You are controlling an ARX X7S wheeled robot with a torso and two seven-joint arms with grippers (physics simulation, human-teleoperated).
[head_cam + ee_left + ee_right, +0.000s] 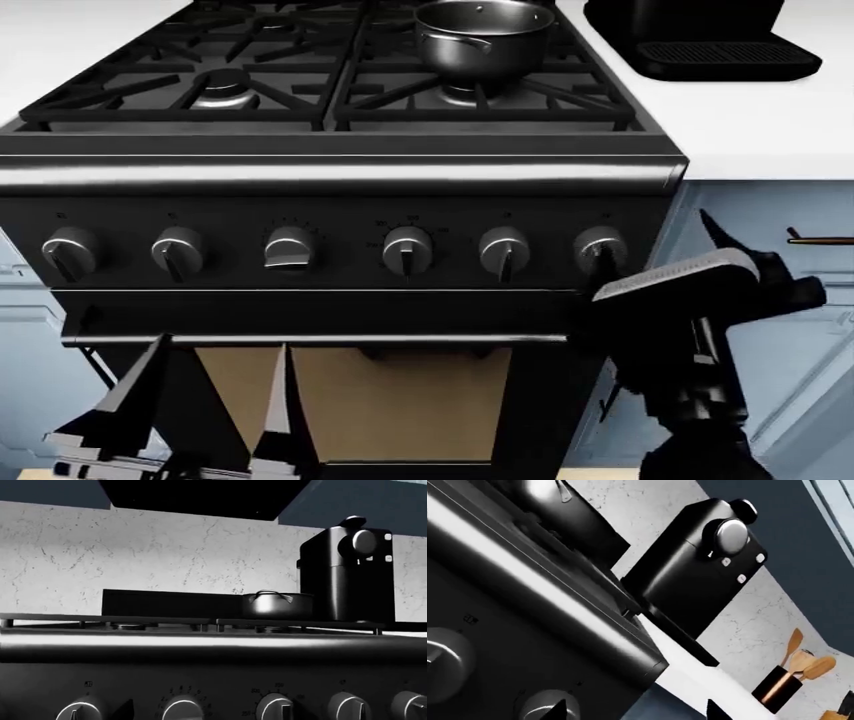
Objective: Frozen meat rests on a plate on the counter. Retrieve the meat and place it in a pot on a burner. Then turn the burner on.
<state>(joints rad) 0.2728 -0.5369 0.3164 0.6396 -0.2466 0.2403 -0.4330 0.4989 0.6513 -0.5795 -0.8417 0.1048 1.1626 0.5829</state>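
The pot (483, 38) stands on the stove's rear right burner; it also shows in the left wrist view (277, 605) and the right wrist view (540, 487). I cannot see into it. The meat and the plate are out of view. My right gripper (661, 250) is open at the stove front, one fingertip (557, 710) over the rightmost knob (601, 248), the other out past the stove's right edge. It holds nothing. My left gripper (223, 345) is open and empty, low in front of the oven door, fingers pointing up below the knobs.
A row of several knobs (291, 248) runs across the stove front. A black coffee machine (701, 35) stands on the white counter (747, 110) right of the stove. A holder with wooden utensils (777, 685) stands further along by the wall.
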